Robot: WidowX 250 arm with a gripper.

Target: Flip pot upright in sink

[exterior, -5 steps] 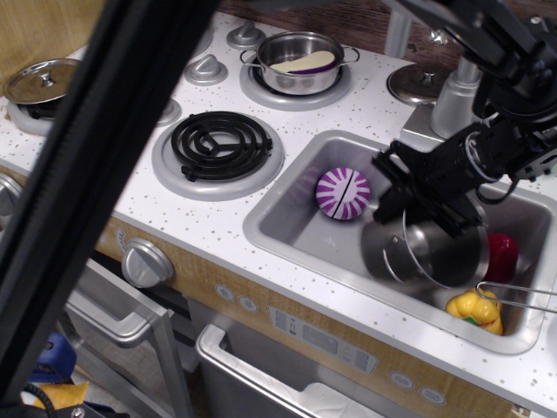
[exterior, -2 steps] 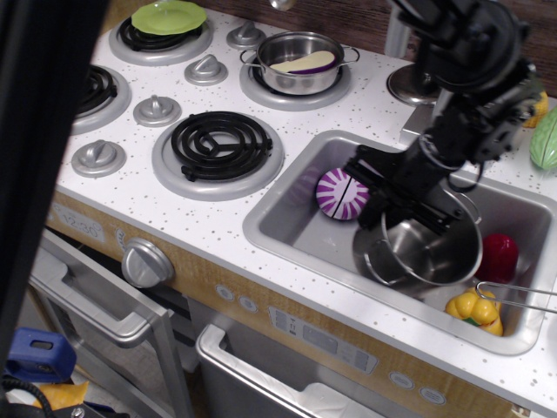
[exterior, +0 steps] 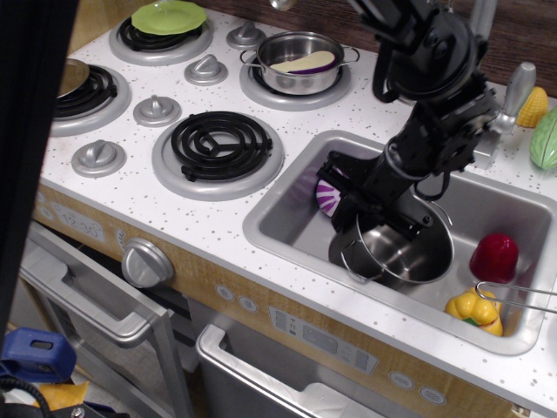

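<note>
Change: a second ago the pot (exterior: 399, 252) hung tilted, mouth sideways; now it sits mouth-up, lower and further left in the sink (exterior: 287, 228); the flip looks nearly done
Jaws: the gripper (exterior: 370, 209) is at the pot's far rim; I cannot tell whether it grips
Sink contents: pot; purple-striped ball (exterior: 329, 193) half hidden; red pepper (exterior: 493, 258); yellow pepper (exterior: 474, 310)
Pot: empty
</note>
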